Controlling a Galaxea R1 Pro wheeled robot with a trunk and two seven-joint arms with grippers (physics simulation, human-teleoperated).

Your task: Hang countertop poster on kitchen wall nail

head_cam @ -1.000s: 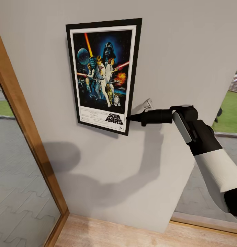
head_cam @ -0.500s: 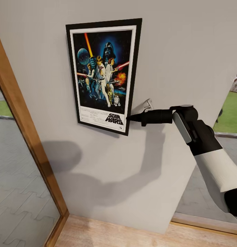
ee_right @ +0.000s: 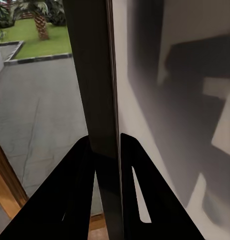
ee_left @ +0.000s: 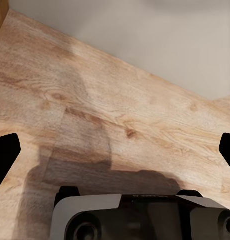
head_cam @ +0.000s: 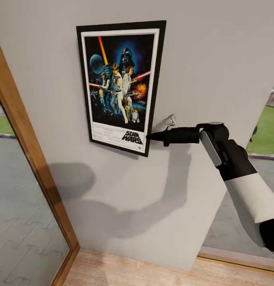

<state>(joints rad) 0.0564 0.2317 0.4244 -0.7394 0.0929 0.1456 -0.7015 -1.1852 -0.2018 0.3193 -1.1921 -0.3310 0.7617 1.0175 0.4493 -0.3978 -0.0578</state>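
Observation:
The black-framed Star Wars poster (head_cam: 119, 83) is held just in front of the grey wall (head_cam: 208, 59), slightly tilted. My right gripper (head_cam: 148, 137) is shut on the poster's lower right edge, with the arm reaching in from the right. In the right wrist view the two black fingers (ee_right: 77, 170) pinch the dark frame edge (ee_right: 92, 75) between them. My left gripper (ee_left: 117, 150) hangs open over the wooden floor (ee_left: 120, 100), holding nothing. The wall nails are hidden and the kitchen countertop is out of view.
A wooden door frame (head_cam: 29, 159) with glass runs down the left of the wall. A window opening (head_cam: 268, 131) to a lawn lies at the right. Light-wood floor (head_cam: 133, 270) meets the wall's foot below.
The poster's top edge has shifted slightly to the right. My right arm and gripper have barely moved.

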